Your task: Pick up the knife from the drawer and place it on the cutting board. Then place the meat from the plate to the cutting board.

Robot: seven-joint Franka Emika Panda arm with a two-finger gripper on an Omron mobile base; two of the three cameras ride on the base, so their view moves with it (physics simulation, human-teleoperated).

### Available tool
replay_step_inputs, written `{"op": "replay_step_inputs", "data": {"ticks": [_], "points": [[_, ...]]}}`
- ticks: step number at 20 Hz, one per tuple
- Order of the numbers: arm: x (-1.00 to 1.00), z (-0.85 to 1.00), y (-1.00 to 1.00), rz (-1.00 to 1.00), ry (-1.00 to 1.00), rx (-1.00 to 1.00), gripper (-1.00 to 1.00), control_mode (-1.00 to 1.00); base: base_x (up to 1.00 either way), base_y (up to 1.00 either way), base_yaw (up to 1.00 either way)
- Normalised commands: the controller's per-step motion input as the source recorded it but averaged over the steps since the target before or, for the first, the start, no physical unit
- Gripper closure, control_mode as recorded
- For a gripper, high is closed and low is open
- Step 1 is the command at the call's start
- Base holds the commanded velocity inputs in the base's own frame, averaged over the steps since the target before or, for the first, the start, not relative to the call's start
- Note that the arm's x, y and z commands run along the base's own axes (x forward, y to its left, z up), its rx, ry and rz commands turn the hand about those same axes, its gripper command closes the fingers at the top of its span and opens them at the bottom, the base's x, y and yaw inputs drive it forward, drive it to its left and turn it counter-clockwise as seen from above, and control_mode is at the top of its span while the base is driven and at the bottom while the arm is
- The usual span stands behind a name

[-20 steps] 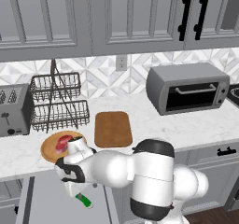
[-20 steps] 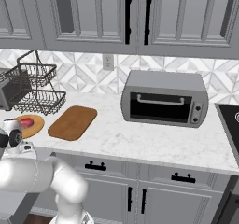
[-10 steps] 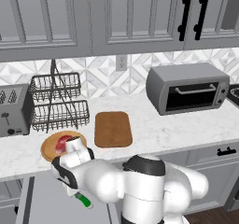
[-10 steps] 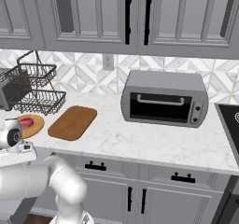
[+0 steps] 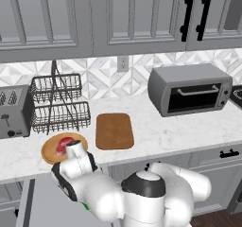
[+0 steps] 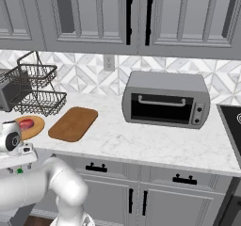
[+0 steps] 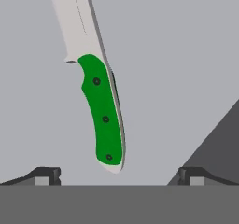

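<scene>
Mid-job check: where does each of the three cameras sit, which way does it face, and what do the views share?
Left base view: behind the arm, left; faces the counter, cutting board and plate; white arm at bottom.
Right base view: behind, right; same counter; arm at lower left.
Hand view: on the hand, looking down into the drawer at the knife; open gripper fingertips at bottom.
Both base views share board, plate, meat.

I see the knife (image 7: 100, 111) lying flat on the plain grey drawer (image 7: 177, 55) floor, green handle nearest me. On the surface, the red meat (image 5: 64, 144) sits on the round plate (image 5: 49, 151), just beside the bare brown cutting board (image 5: 114, 130).
</scene>
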Motion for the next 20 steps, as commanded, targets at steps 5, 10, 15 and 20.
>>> {"op": "replay_step_inputs", "data": {"ticks": [5, 10, 15, 20], "points": [[0.13, -0.19, 0.03, 0.0, 0.0, 0.0, -1.0, -1.0, 0.0, 0.0, 0.0], [-0.01, -0.1, 0.07, 0.0, 0.0, 0.0, -1.0, -1.0, 0.0, 0.0, 0.0], [-0.22, -0.04, 0.05, 0.0, 0.0, 0.0, -1.0, -1.0, 0.0, 0.0, 0.0], [-0.25, 0.0, 0.0, 0.0, 0.0, 0.0, -1.0, -1.0, 0.0, 0.0, 0.0]]}}
